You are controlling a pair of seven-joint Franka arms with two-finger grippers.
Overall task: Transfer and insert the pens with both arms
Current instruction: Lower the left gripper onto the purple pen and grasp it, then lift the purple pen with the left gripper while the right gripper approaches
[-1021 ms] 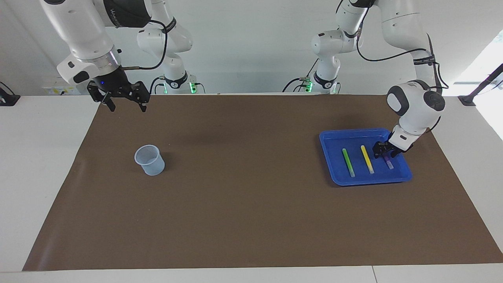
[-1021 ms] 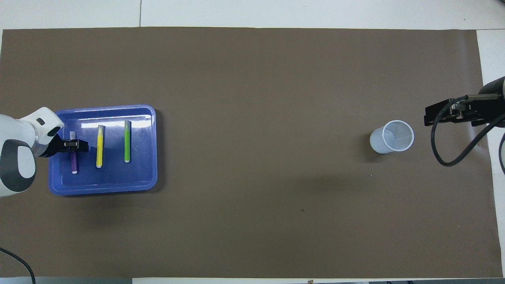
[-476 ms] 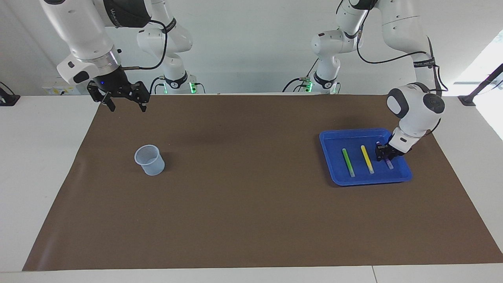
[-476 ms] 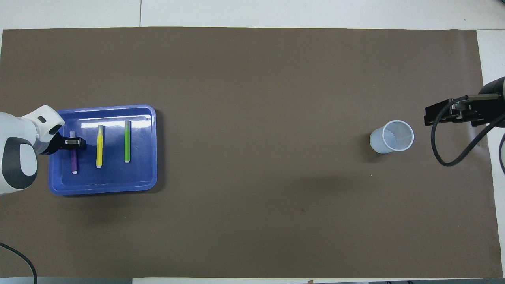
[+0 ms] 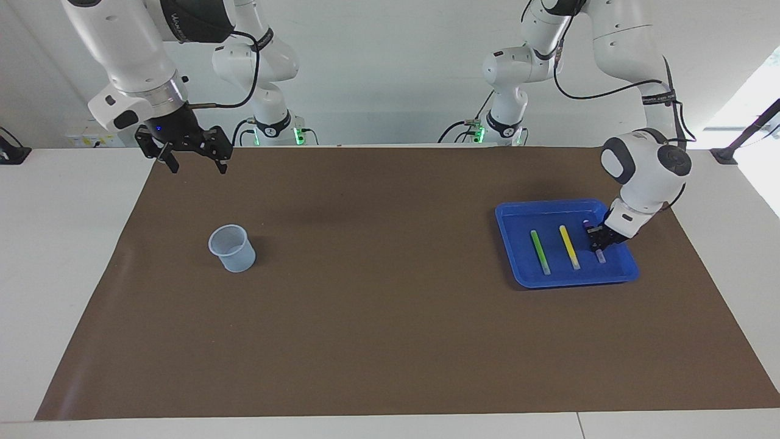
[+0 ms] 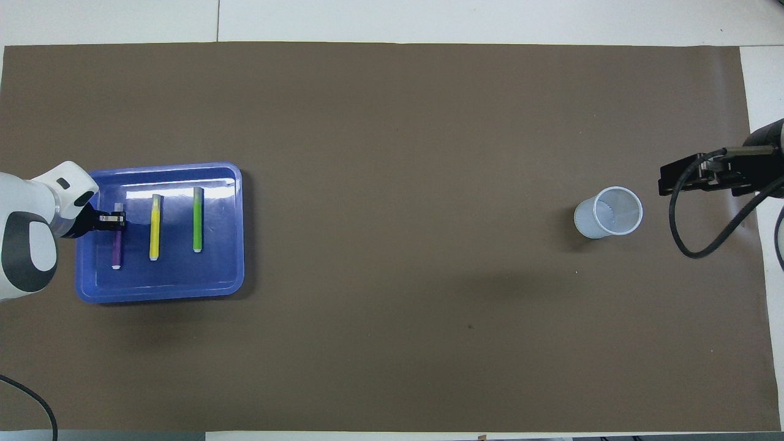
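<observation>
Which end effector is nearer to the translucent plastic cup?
Right. The right end effector hangs open in the air near the translucent plastic cup, at its end of the table. The left end effector is shut on the purple pen in the blue tray.

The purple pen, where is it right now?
The purple pen lies in the blue tray at the left arm's end of the table, beside the yellow pen, with the left pincer shut on it.

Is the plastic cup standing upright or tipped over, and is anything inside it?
Upright and empty. The cup stands on its base on the brown mat, open mouth up; the overhead view shows only its bare bottom inside.
</observation>
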